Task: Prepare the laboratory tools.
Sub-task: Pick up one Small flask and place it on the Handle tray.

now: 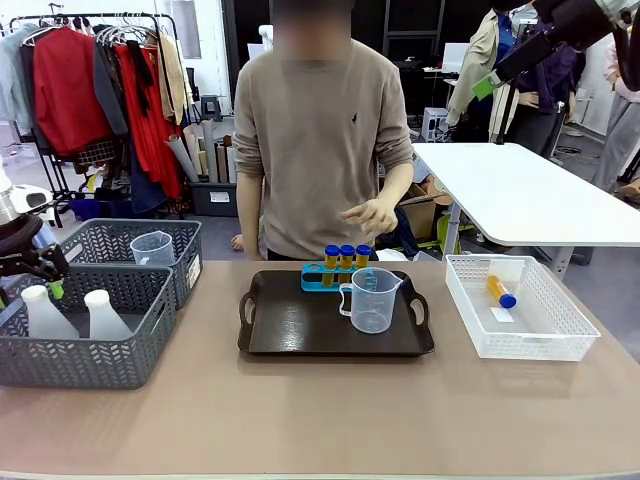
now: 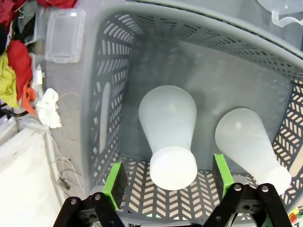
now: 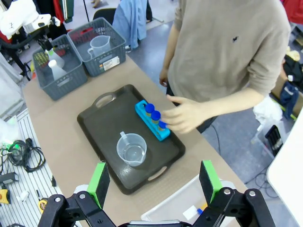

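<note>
Flask stands upright directly beneath the left tool, neck lined up between its wide-open, empty pads (right tool, also open, hangs far off).

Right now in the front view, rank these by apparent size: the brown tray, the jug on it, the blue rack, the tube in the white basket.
1. Brown tray.
2. Jug.
3. Blue rack, though the jug hides one end, so this place is less sure.
4. Tube in the white basket.
</note>
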